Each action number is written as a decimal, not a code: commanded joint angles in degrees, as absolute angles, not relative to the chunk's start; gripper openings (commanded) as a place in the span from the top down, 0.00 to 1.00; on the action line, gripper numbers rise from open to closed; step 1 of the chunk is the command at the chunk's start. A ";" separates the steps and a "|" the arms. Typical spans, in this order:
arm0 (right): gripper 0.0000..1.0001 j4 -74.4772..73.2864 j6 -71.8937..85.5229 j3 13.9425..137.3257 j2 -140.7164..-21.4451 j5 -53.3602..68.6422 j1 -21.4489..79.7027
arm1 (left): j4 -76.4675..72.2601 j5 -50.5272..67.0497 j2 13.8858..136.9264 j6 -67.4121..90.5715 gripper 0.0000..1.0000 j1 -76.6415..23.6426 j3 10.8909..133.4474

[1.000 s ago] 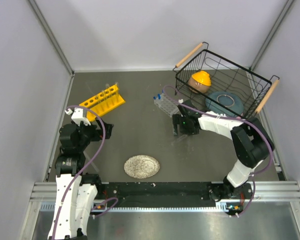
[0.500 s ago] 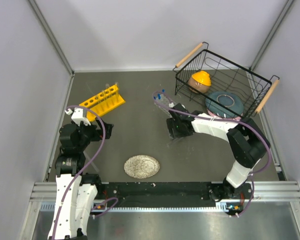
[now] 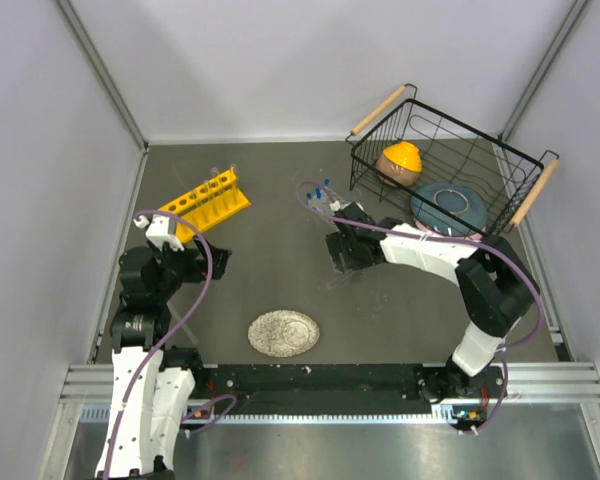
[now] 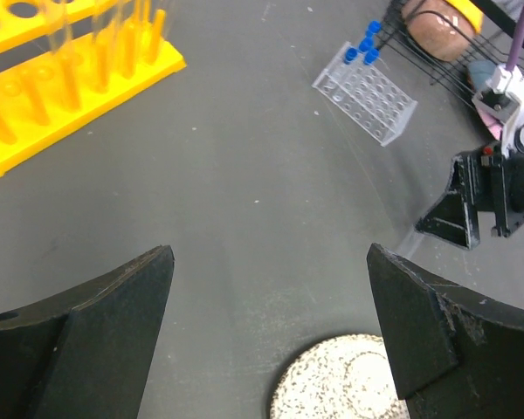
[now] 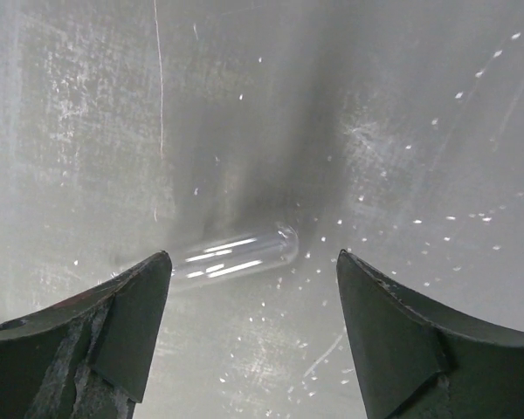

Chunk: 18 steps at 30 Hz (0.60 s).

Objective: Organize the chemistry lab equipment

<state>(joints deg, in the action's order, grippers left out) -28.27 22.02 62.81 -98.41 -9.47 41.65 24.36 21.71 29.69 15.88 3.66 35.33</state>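
Clear test tube (image 5: 231, 257) flat on table (image 5: 375, 105) betw. jaws of wide right claw (image 5: 251, 262); left claw (image 4: 269, 253) wide, empty.

Dark grey tabletop (image 3: 280, 230), plain pale walls (image 3: 280, 60) on three sides, aluminium corner posts (image 3: 100, 70), metal rail (image 3: 330, 420) nearest

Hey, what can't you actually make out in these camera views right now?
Right wrist view: the test tube has its left end hidden behind a finger of the right pincer.
Top view: that tube is too small and clear to find under the pincer.
Left wrist view: the yellow rack is cut off by the top and left edges, its tubes blurred; the disc is cut off by the bottom edge.
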 commanded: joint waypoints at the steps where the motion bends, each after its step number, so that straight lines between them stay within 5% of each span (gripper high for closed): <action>1: 0.20 -27.69 17.06 65.74 -89.76 -14.23 42.27 | 19.52 30.74 31.20 16.17 0.04 3.52 34.45; 9: 0.04 -27.51 -1.82 66.80 -75.34 -6.17 40.09 | 18.28 38.77 41.38 17.93 0.08 -3.65 35.06; 18: 0.01 -29.97 -16.17 57.66 -62.94 41.63 21.38 | 19.34 17.78 60.54 18.73 0.07 -28.64 45.25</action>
<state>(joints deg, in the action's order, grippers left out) -28.56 -9.45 61.19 -64.90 19.18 28.62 21.28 27.42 53.34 19.11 -21.98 38.20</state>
